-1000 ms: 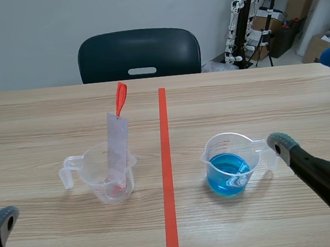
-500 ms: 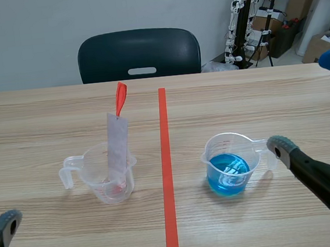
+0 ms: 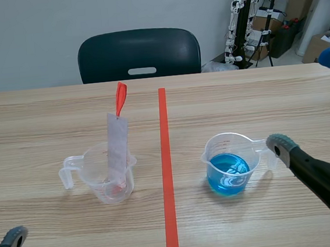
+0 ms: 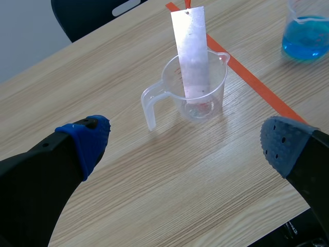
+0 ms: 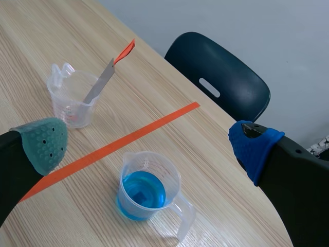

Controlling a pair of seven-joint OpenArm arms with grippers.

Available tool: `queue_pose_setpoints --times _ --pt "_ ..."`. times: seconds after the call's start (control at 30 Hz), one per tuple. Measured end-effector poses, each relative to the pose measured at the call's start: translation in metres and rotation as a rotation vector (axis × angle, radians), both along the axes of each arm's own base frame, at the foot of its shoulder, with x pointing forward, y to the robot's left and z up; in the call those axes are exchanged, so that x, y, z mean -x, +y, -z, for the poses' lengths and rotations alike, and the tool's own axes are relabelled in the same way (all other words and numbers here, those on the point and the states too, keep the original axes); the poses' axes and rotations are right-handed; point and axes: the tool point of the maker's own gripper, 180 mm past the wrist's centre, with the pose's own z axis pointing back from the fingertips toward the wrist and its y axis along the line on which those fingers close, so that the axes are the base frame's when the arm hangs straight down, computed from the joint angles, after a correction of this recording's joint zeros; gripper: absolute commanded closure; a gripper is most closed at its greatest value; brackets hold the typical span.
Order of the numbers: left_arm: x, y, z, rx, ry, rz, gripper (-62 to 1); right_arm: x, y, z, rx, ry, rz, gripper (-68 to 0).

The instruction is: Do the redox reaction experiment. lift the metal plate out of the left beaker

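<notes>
The left gripper (image 4: 182,149) is hanging over the wooden table (image 3: 256,97) with its fingers spread wide, clamping nothing. Ahead of those fingers, in line with the gap between them, the left beaker (image 4: 218,87) is sitting, one of two clear plastic beakers, with its handle pointing toward the left finger. Faint red scale marks are showing on its wall, too small to read. The single metal plate (image 4: 191,51) is standing inside this beaker, its long axis nearly upright, its lower end resting on the bottom and its upper end rising well above the rim, leaning slightly away from the gripper. An orange-red tag (image 3: 121,97) is sticking up from the plate's top end. The orange-red tape line (image 3: 168,170) is running between the beakers. The right beaker (image 5: 131,206), holding blue liquid (image 5: 141,193), is sitting just ahead of the right gripper (image 5: 149,146), whose fingers are also spread wide around nothing. One dark chair (image 3: 139,53) is standing beyond the table.
</notes>
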Motion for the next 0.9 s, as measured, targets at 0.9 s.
queue_pose_setpoints --times 0.9 --pt "0.03 0.02 0.027 0.232 -0.082 -0.055 -61.9 -0.014 -0.019 0.007 -0.133 0.162 0.158 -67.9"
